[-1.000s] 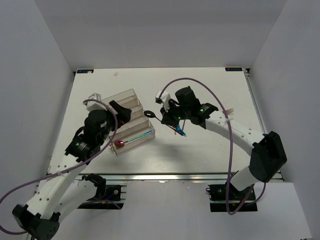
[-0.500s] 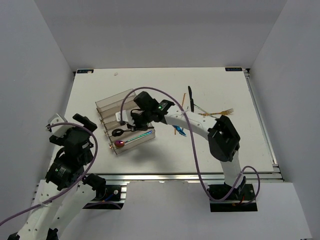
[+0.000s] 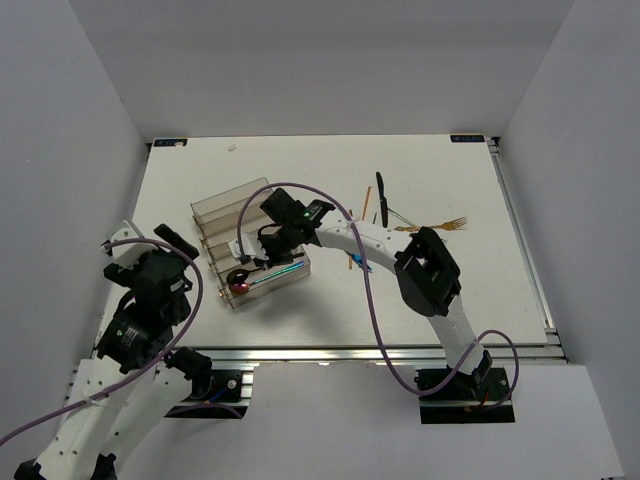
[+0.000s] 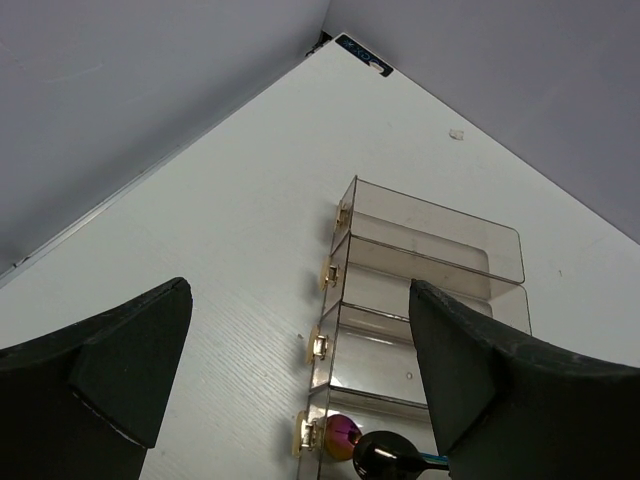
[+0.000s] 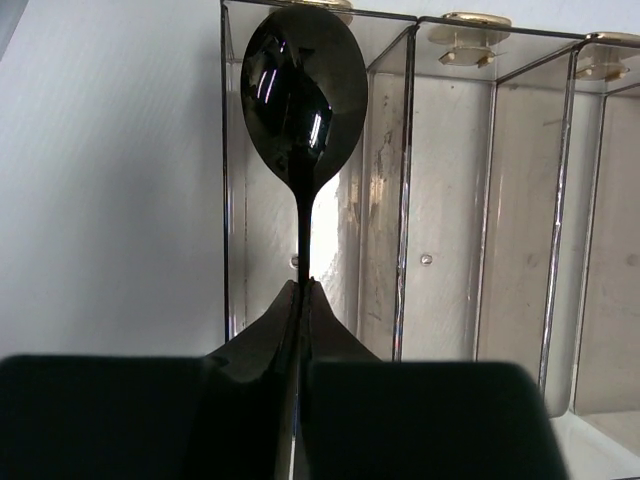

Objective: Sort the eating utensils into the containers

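Black spoon (image 5: 304, 95) clamped by handle in R gripper (image 5: 300, 300), bowl ahead of its fingertips over clear tray (image 5: 480, 200) compartment, L gripper (image 4: 300, 370) spread wide, empty, tray ahead

Two robot arms, same build: white segmented links, black joint housings. Left arm (image 3: 105, 385), right arm (image 3: 352, 236). Purple cable (image 3: 283, 185) loops along each. Small green light (image 3: 308, 211) on right wrist housing. Matte black gripper fingers (image 4: 110, 370). Black base mounts (image 3: 455, 385) at near end.
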`<state>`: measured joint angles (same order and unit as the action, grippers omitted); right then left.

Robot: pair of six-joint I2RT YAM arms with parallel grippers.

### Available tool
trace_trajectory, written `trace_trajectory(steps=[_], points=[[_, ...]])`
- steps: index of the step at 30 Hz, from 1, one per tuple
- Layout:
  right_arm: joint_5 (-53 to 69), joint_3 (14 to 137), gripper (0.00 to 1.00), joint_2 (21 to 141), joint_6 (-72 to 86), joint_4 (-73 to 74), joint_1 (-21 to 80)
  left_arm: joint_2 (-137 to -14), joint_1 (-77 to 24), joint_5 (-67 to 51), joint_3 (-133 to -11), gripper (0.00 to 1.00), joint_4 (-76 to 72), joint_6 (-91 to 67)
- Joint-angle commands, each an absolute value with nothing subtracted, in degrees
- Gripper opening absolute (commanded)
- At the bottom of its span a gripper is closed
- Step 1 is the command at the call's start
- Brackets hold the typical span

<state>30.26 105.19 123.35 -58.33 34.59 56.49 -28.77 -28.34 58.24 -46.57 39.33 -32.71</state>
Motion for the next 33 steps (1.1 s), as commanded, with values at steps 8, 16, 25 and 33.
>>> trace_trajectory(steps=[8,16,25,33], points=[[29.9,103.4,0.89,120.5,-59.9,32.0,56.4,-28.2,-28.3,56.5,-45.9,0.98,37.8,-30.9],[14.9,87.2,0.89,105.4,-34.3,6.6,53.9,-27.6,-28.3,56.8,-46.0,0.98,38.0,-31.2],[-14.0,83.4,0.89,99.1,-7.9,6.4,48.1,-28.3,-28.3,55.2,-45.9,0.98,37.8,-30.9],[-4.0,88.1,0.72,106.1,-2.3,18.4,36.5,-29.8,-28.3,51.9,-45.4,0.98,36.3,-29.4]])
